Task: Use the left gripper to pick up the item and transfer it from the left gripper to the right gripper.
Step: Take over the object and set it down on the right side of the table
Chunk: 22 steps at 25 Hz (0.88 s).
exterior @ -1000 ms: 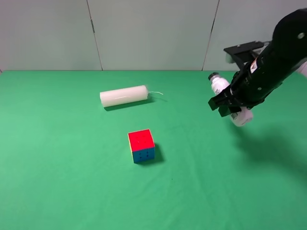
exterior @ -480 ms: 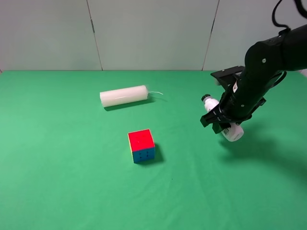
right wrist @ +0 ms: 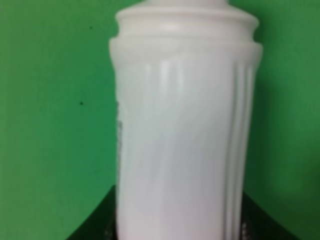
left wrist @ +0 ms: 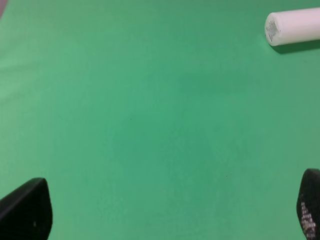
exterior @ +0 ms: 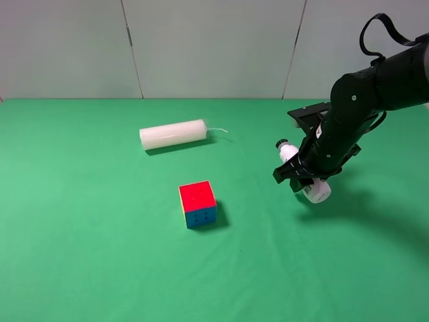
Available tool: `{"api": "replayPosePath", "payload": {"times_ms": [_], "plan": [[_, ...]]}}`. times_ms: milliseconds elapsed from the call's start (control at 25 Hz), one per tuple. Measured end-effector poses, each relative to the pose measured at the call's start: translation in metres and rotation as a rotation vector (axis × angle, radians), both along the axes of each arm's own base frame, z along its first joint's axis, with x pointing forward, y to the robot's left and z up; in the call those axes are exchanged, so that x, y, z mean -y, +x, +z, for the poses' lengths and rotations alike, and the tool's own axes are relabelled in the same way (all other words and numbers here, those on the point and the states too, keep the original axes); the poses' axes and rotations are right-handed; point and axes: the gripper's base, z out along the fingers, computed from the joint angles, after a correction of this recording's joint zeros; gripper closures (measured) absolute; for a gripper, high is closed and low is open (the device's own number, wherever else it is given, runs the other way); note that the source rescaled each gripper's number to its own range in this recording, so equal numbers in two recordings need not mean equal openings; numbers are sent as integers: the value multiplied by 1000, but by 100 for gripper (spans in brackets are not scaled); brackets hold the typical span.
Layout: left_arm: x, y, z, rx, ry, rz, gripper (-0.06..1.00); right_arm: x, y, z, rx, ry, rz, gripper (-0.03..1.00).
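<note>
Bottle (exterior: 303, 173) clamped in right gripper (exterior: 303, 176), long axis tilted, capped end up-left toward the cylinder (exterior: 173, 134), left gripper (left wrist: 160, 212) spread apart.

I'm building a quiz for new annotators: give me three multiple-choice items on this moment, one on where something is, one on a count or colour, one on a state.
1. Where does the puzzle cube lie relative to the white cylinder?
A. Nearer the camera, on the green table
B. On top of it
C. Behind it, by the wall

2. How many loose things lie on the table?
A. Two
B. Four
C. Five

3. What is the right gripper doing?
A. Hanging open and empty
B. Shut on the white bottle
C. Pressing on the cube

Answers: 1 A, the cube sits in front of the cylinder. 2 A, only cube and cylinder lie there. 3 B, the bottle's ends stick out either side of the jaws.
</note>
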Motion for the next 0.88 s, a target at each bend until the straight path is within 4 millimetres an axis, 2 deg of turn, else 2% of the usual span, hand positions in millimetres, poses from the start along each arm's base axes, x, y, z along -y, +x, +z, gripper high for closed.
{"api": "replayPosePath", "payload": {"times_ms": [720,760,840,880], "plan": [[0,0,0,0,0,0,-2,0,0,0,-1,-9,41,96],[0,0,0,0,0,0,-2,0,0,0,-1,-9,41,87],[0,0,0,0,0,0,-2,0,0,0,2,-3,29,36],[0,0,0,0,0,0,-2,-1,0,0,4,2,17,22]]}}
